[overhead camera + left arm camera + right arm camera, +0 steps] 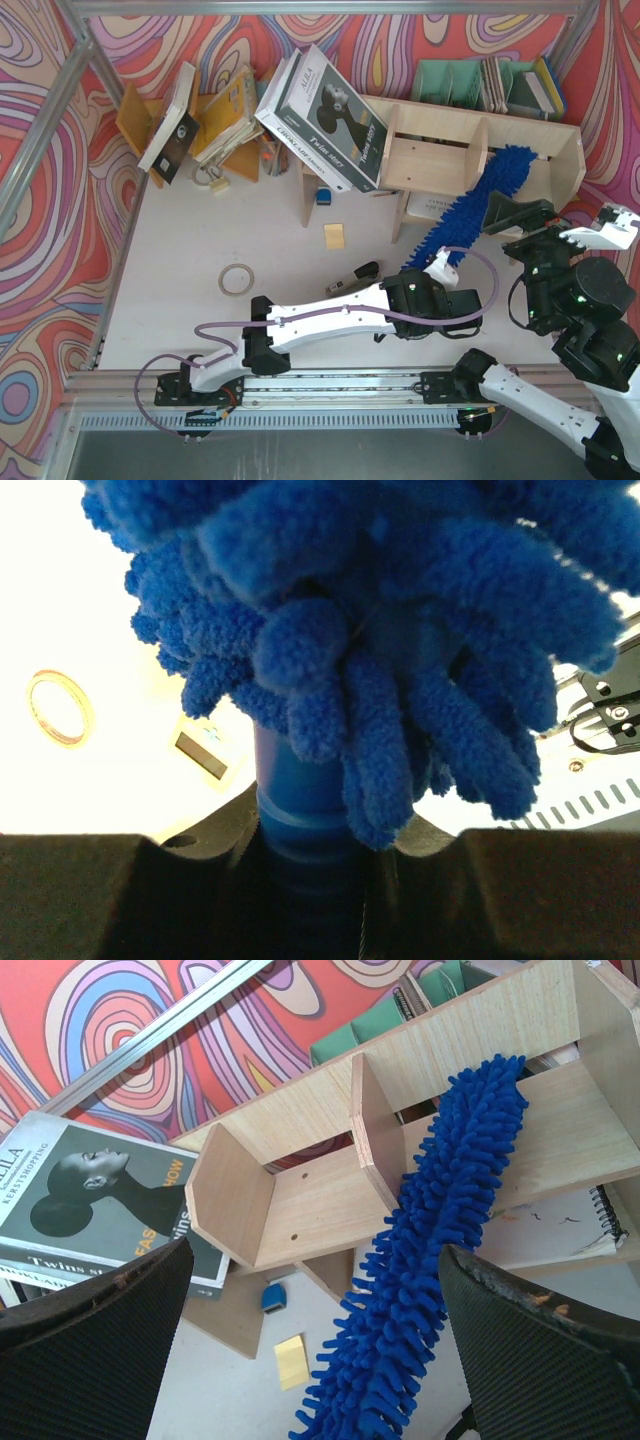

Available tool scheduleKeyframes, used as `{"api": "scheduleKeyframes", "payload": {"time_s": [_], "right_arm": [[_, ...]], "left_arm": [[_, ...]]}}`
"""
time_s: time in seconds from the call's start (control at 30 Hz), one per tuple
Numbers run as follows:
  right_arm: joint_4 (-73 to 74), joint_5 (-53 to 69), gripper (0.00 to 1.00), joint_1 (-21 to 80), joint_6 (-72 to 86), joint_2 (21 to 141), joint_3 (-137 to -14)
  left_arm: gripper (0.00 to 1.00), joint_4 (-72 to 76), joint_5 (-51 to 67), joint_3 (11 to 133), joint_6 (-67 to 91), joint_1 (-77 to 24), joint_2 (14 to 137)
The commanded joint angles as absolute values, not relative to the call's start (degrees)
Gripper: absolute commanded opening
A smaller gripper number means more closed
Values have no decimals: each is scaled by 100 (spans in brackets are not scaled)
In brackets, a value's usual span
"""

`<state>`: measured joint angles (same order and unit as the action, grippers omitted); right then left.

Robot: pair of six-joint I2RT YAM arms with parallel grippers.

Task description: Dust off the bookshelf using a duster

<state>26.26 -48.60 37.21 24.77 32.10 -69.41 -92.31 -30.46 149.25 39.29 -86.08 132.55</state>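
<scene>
We read "Twins" on one magazine leaning against the bookshelf, left end. Our left gripper pinches the handle of the single duster, its head across a shelf board. The right gripper stands spread wide.

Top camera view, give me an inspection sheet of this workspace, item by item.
Surface: white table, no spills seen.
Job's things: duster lies across the right compartment of the bookshelf.
Clutter: tape ring, yellow sticky note, stapler on the table; magazines lean on the bookshelf's left end.
End effectors: left end effector shut on the duster handle; right end effector open, holding nothing.
Cables: purple cable loops along the left arm.
Surroundings: swirl-patterned walls, metal frame, green file holders behind the bookshelf.
</scene>
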Motion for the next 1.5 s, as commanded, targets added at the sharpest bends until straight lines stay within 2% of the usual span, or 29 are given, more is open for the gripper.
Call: {"api": "scheduleKeyframes", "payload": {"time_s": [0.0, 0.53, 0.8, 1.1, 1.47], "right_arm": [[2523, -4941, 97, 3753, 2518, 3169, -6925], [2536, -5049, 97, 3753, 2479, 3081, -6903], [2487, -5027, 97, 3753, 2503, 3106, -6846], [2464, -5010, 97, 3753, 2509, 3109, -6827], [2471, -5053, 97, 3753, 2500, 3002, -6709]], "left_arm": [[0, -9534, -3151, 14947, 4008, -8549, 13061], [0, -8733, -2318, 15042, 2885, -8683, 13196], [0, -8712, -2938, 13934, 3485, -8684, 12512], [0, -8943, -3574, 13526, 4470, -8647, 12079], [0, -8146, -4239, 13018, 4268, -8760, 11447]]}}
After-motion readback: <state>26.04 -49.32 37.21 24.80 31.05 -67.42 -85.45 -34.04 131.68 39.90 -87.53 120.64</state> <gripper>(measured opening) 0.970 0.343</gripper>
